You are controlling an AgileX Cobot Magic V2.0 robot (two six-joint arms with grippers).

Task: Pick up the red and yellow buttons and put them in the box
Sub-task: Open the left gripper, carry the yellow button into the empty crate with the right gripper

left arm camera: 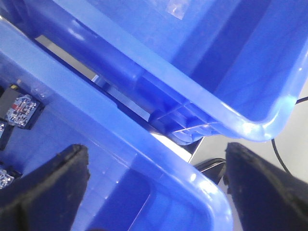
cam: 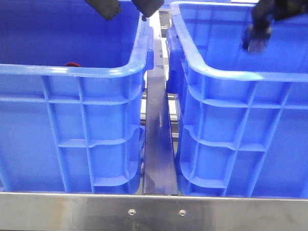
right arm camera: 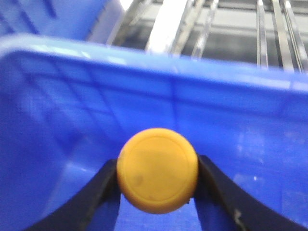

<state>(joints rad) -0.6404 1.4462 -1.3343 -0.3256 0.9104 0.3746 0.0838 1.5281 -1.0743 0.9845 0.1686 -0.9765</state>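
We grip the yellow button (right arm camera: pixel 157 170), small, rigid and probably slick-domed, by its cap between the right gripper's (right arm camera: pixel 157 185) closed jaws above the right blue crate (cam: pixel 247 76); our left gripper (left arm camera: pixel 156 185) gapes empty.

Bright, even light from above in all three views. Glare along the rim of the right crate (cam: pixel 232 74) in the front view, with a soft sheen on the metal rail (cam: pixel 149 213) at the bottom edge. Blurred dark shape at upper right there. Sharp white highlight on the crate corner (left arm camera: pixel 262 129) at right in the left wrist view; overexposed patch at far right. Soft focus throughout the right wrist view, yellow button (right arm camera: pixel 157 170) slightly blurred, washed-out white at top centre.
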